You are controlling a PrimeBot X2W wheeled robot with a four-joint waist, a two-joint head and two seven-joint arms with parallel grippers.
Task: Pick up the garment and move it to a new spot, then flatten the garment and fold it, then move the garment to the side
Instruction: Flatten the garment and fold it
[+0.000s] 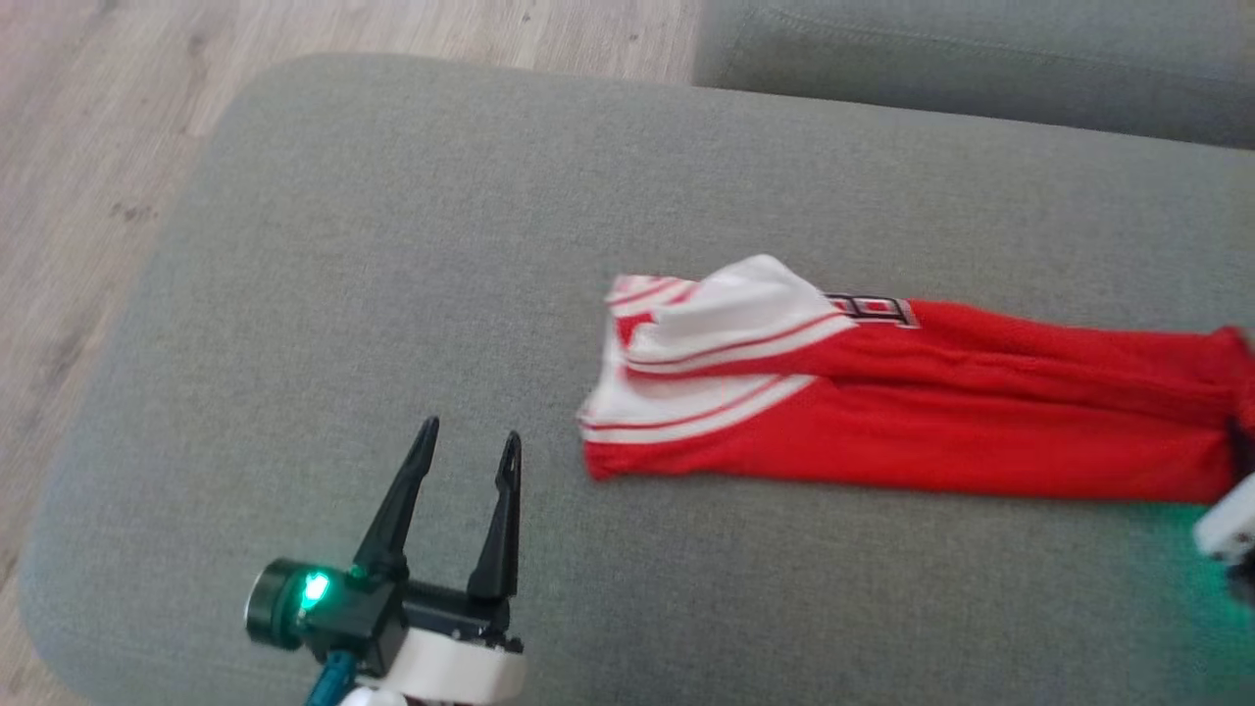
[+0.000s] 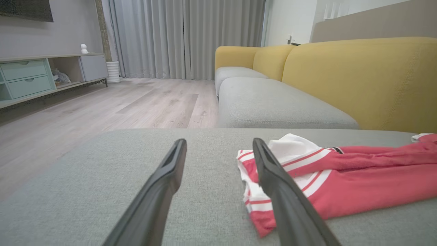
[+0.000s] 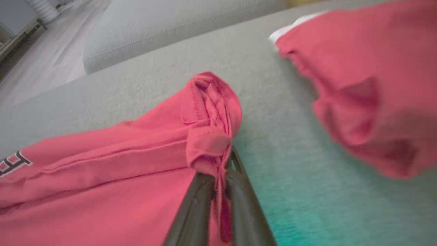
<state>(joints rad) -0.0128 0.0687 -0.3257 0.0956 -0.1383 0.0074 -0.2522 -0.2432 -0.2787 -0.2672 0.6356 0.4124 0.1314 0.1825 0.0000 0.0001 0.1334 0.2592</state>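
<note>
Cushion: a broad grey seat cushion (image 1: 392, 245) carries everything; wooden floor lies off its left edge.
Garment: the red garment (image 1: 931, 422) with white striped trim lies on the cushion's right half. It is bunched into a long narrow strip, its striped end towards the cushion's middle and partly turned over on itself.
Left claw: the left claw (image 1: 470, 431) hangs above the cushion's near-left part, jaws wide apart and holding nothing, apart from the cloth.
Right claw: the right claw (image 3: 220, 181) is at the cushion's right side, jaws pinched together on a gathered fold at the garment's plain red end.
Unclear: a blurred red mass lies farther across the cushion in the right wrist view. I cannot tell whether it belongs to the same garment.
Step in hand: this looks like the flattening stage, since the cloth is rumpled and gripped at one end only.
Next move: it likely calls for the left claw to cross the cushion to the striped end and catch one layer at a corner. Both ends could then be drawn apart to spread the strip open.
</note>
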